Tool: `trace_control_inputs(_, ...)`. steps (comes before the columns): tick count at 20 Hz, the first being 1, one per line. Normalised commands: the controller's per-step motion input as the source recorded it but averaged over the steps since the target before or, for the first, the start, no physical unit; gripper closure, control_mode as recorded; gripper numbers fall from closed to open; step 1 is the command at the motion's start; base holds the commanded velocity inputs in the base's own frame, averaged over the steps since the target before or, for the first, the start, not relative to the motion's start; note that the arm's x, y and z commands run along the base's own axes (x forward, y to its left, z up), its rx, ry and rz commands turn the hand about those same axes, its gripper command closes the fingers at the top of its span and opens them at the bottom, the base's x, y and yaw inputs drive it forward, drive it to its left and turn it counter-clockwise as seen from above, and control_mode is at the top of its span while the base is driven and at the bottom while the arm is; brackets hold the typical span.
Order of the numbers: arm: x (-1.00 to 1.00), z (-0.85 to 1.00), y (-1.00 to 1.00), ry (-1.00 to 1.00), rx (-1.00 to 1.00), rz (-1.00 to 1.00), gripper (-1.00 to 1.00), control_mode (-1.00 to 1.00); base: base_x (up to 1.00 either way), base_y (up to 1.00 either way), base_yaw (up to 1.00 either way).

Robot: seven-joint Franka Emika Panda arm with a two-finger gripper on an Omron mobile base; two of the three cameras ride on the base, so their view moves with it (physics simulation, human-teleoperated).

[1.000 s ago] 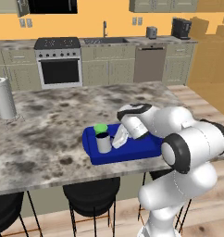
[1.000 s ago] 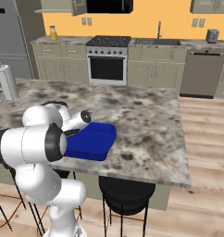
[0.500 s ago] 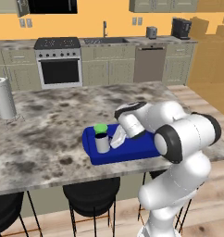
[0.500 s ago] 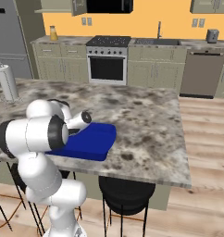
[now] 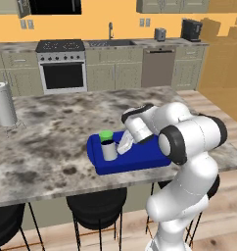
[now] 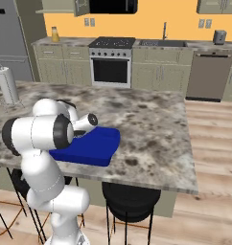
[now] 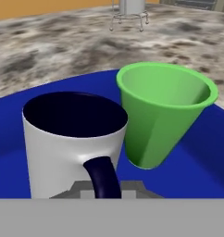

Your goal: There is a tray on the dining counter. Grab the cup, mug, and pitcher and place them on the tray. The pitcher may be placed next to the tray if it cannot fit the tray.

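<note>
The mug (image 7: 72, 143) stood on the tray (image 5: 135, 159), its handle gripped between the shut jaws of the gripper (image 5: 124, 145), likely set down there. The cup (image 7: 162, 113) touched it at two o'clock.

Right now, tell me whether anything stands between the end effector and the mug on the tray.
Nothing visible does. The end effector sits right at the mug, whose dark handle faces the hand camera. The green cup stands just beside the mug on the blue tray, off to the side, not in between.
</note>
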Motion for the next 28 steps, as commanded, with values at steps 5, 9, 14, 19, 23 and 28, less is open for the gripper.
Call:
trace_control_inputs(5,0.00,-0.09,0.09,0.00,0.00,0.01,1.00,-1.00,0.00,0.00,0.00)
trace_control_inputs(9,0.00,0.00,0.03,0.02,0.00,0.00,1.00,-1.00,0.00,0.00,0.00)
trace_control_inputs(14,0.00,0.00,0.00,0.00,0.00,0.00,1.00,-1.00,0.00,0.00,0.00)
trace_control_inputs(19,0.00,0.00,0.00,0.00,0.00,0.00,1.00,-1.00,0.00,0.00,0.00)
trace_control_inputs(23,0.00,0.00,0.00,0.00,0.00,0.00,1.00,-1.00,0.00,0.00,0.00)
trace_control_inputs(28,0.00,0.00,0.00,0.00,0.00,0.00,-1.00,-1.00,0.00,0.00,0.00)
